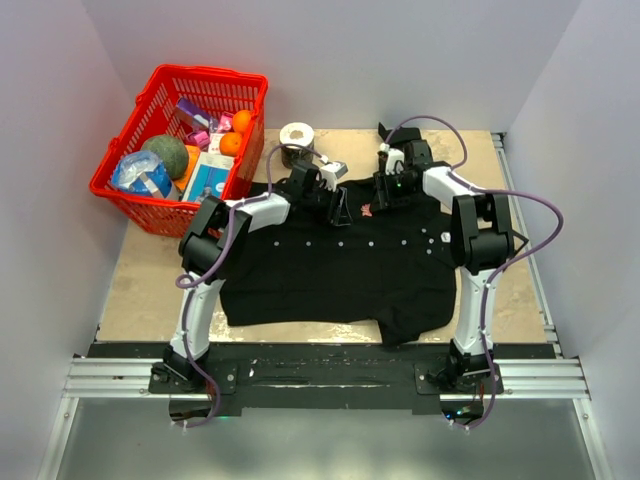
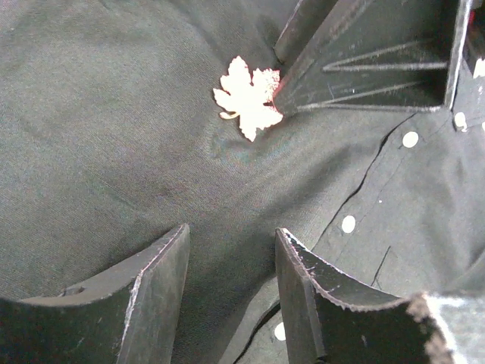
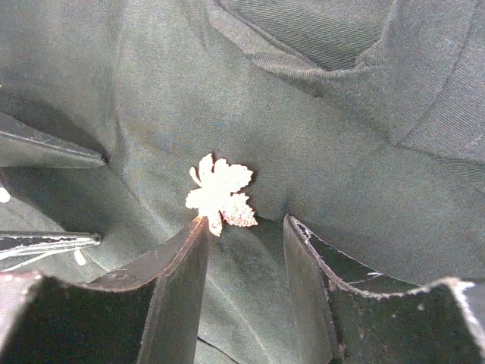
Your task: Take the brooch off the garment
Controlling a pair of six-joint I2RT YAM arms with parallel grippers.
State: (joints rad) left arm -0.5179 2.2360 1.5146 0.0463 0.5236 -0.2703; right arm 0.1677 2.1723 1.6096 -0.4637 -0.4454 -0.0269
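The garment [image 1: 330, 265], a black shirt with white buttons [image 2: 410, 139], lies spread on the table. The brooch [image 1: 366, 210] is pinned near its collar; it is a small leaf shape, reddish from above and washed out pale in the wrist views. My left gripper [image 1: 340, 210] hangs open over the cloth just left of the brooch [image 2: 248, 97], with only fabric under its gap [image 2: 233, 231]. From the other side my right gripper [image 3: 246, 220] stands open, and its left fingertip [image 3: 198, 227] touches the lower edge of the brooch [image 3: 220, 195]. That finger [image 2: 364, 68] also shows in the left wrist view.
A red basket [image 1: 130, 200] full of groceries stands at the back left of the table. A roll of tape [image 1: 297, 135] lies behind the shirt's side edge. White walls close in the sides and the back. Bare tabletop [image 1: 150, 290] lies left of the shirt.
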